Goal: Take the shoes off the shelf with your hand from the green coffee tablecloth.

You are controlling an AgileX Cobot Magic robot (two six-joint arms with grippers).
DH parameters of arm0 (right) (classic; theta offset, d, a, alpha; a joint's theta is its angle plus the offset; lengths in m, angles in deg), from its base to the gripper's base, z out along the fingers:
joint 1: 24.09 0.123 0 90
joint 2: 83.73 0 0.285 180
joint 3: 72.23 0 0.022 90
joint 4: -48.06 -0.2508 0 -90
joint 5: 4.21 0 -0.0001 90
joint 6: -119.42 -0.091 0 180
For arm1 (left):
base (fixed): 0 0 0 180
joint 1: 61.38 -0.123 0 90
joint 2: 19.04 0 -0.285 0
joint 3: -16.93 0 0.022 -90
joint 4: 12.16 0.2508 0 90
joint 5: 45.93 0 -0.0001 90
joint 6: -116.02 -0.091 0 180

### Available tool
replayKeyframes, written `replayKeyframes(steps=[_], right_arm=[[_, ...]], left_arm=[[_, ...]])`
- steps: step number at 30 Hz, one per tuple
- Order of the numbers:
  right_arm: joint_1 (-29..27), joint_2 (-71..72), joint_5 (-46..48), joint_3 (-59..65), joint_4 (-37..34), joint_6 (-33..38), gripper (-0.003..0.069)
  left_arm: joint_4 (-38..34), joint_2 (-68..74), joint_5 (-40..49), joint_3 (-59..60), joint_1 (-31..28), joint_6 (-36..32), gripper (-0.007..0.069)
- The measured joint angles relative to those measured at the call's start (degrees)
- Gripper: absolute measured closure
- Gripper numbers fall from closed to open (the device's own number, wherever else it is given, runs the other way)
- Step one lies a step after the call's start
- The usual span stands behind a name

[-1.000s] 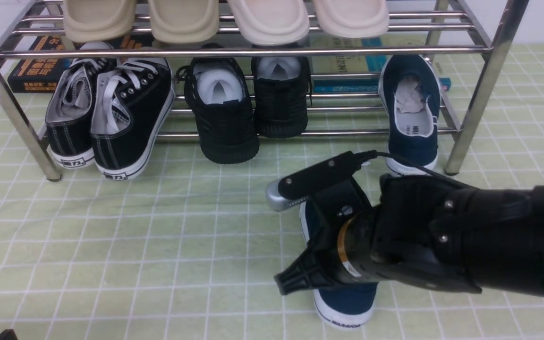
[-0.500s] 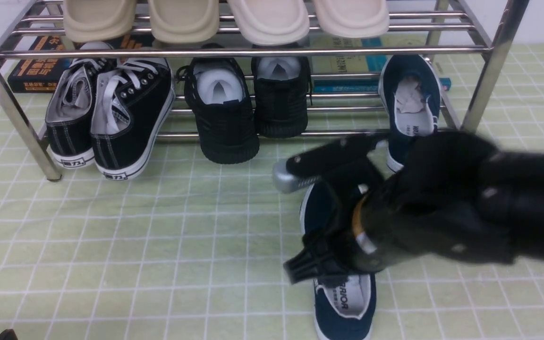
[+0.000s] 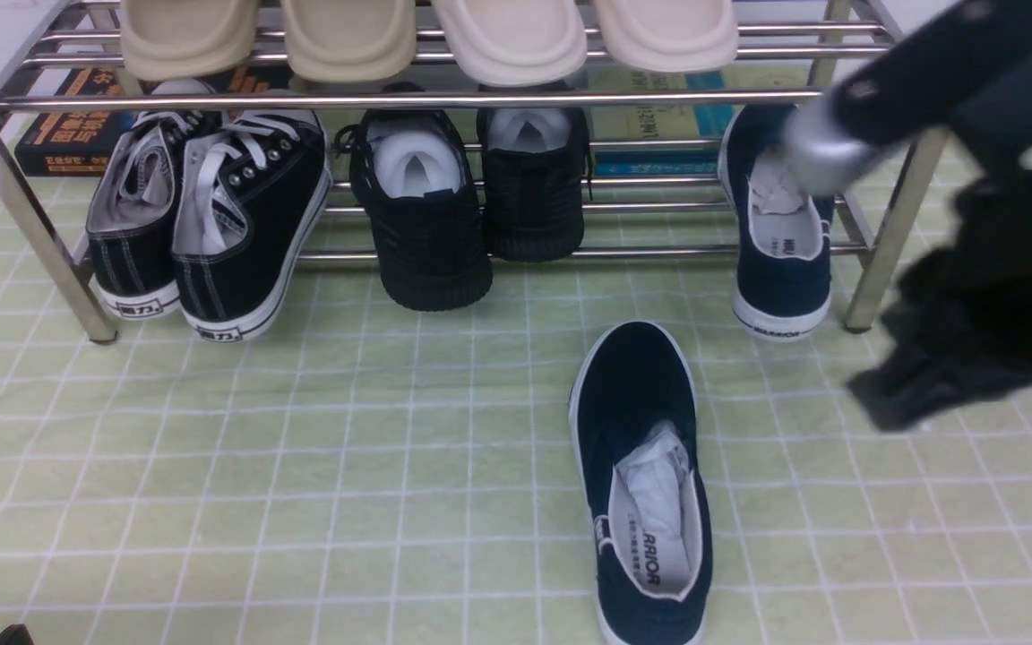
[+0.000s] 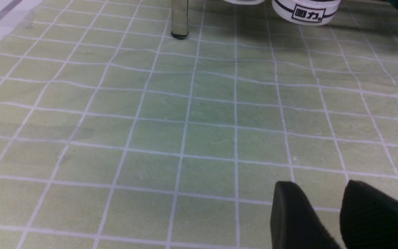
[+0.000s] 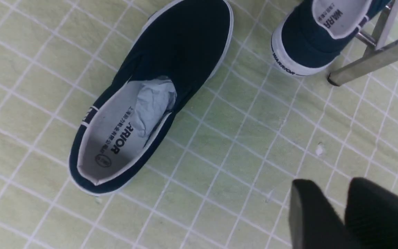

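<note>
See one navy slip-on (image 3: 632, 385) flat on the green cloth (image 3: 256, 466), in front of the rack (image 3: 659, 100), toe toward the rack, heel toward the front camera. Paper stuffing (image 3: 655, 475) inside; white insole (image 5: 107, 148) with dark lettering. White rubber around the edge; small pale-edged tab at one side of the opening.

Find its mate (image 3: 780, 282) on the rack's lower tier, near the right end. Heel jutting past the front tube, WARRIOR printed on the white rubber. More paper in this one.

Right pincer (image 5: 333, 185) up in front of the rack's right end, blurred in the front view and partly hiding the mate and the rack's right leg. Tips parted slightly, cloth visible between, nothing held. Apart from the navy slip-on on the cloth.

Left pincer (image 4: 322, 183) over bare cloth. Tips parted, gripping nothing. Only a small dark part showing at the lower left corner of the front view.

Also on the lower tier: at the left end, black-and-white sneakers (image 3: 252, 215), laces white, heels outward; in the middle, all-black shoes (image 3: 426, 242), white stuffing inside, heels outward too. Between these and the mate, open tubes.

On the upper tier, side by side: a beige pair (image 3: 350, 45) to the left, a pale pinkish pair (image 3: 511, 45) to the right, both cut off by the top of the view.

Behind the lower tier: dark books (image 3: 68, 139) with orange print at the left; yellow-green and blue books (image 3: 650, 125) toward the right.
</note>
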Motion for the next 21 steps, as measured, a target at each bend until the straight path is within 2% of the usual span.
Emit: replayKeyframes(steps=[2,4,6,9,13,17,21], right_arm=[[0.0,1.8,0.2,1.1,-0.4,-0.5,0.0570],[0.0,6.1,0.6,5.9,-1.3,-3.7,0.0653],[0.0,8.7,0.6,10.3,-1.4,-8.8,0.0671],[0.0,11.7,-2.4,18.6,-0.7,-19.6,0.0673],[0.0,11.6,-10.0,23.8,1.0,-27.9,0.0671],[-0.3,8.4,-15.7,23.6,3.7,-29.8,0.0666],[-4.3,3.1,-17.1,19.0,5.4,-30.7,0.0649]], left_arm=[[0.0,0.0,0.0,0.0,0.0,0.0,0.0383],[0.0,0.0,0.0,0.0,0.0,0.0,0.0383],[0.1,0.0,0.0,0.0,0.0,0.0,0.0383],[0.1,0.0,0.0,0.0,0.0,0.0,0.0383],[0.1,0.0,0.0,0.0,0.0,0.0,0.0383],[0.1,0.0,0.0,0.0,0.0,0.0,0.0383],[0.1,0.0,0.0,0.0,0.0,0.0,0.0383]])
